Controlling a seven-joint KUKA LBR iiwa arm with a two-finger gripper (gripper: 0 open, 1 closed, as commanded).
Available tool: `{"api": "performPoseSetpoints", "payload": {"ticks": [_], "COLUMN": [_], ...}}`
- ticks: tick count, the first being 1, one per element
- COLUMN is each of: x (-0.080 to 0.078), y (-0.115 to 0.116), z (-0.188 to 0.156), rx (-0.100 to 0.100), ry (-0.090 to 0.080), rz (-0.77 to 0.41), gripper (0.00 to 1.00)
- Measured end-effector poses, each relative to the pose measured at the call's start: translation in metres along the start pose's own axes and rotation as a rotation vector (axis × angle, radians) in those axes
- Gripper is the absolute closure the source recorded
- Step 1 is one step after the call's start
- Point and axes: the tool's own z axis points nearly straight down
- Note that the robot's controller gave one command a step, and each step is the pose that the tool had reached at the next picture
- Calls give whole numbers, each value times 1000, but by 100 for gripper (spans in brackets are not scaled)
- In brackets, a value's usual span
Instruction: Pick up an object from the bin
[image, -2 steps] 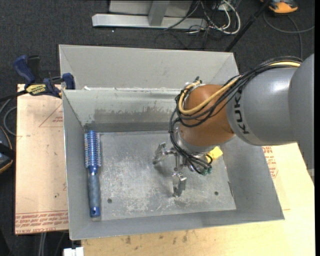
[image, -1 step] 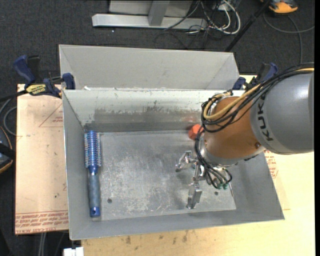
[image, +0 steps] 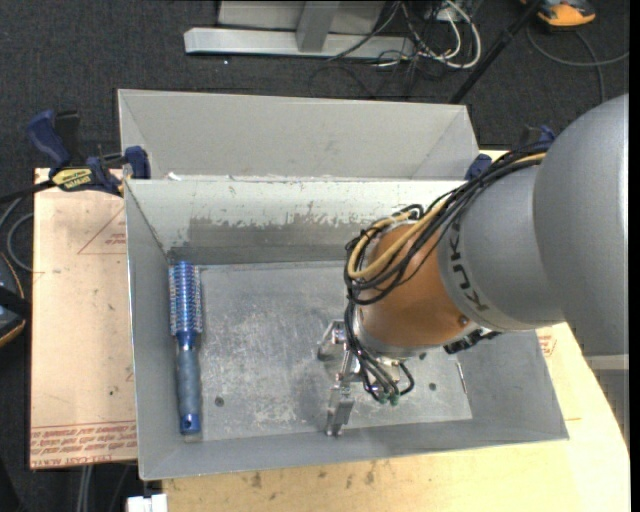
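Hairbrush (image: 186, 345), blue and the one loose thing to be seen, lies flat on the floor of the grey bin (image: 300, 215) at nine o'clock, just beside the wall on that side and running along it. Its bristle head (image: 184, 300) points to twelve o'clock and its handle (image: 188, 392) to six o'clock, the tip ending near the front wall. Well apart from it, at about five o'clock on the floor, the pincer (image: 336, 408) hangs low over bare, scuffed metal, close to the front wall, with nothing visibly in its grip; whether it is released or clenched I cannot tell. Above the pincer sits the orange cover (image: 410, 305) of the wrist, looped about by dark and pale cables (image: 385, 255), and from there the thick grey arm (image: 560, 230) leads out over the bin's rim toward three o'clock.
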Motion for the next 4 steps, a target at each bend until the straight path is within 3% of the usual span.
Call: {"api": "performPoseSetpoints", "payload": {"ticks": [1, 2, 3, 4], "x": [-17, -74, -87, -87], "y": [-30, -162, -135, -136], "z": [-169, -82, 1, -3], "rx": [1, 7, 1, 3], "ry": [7, 16, 13, 12], "rz": [242, 249, 231, 232], "gripper": [0, 0, 0, 100]}}
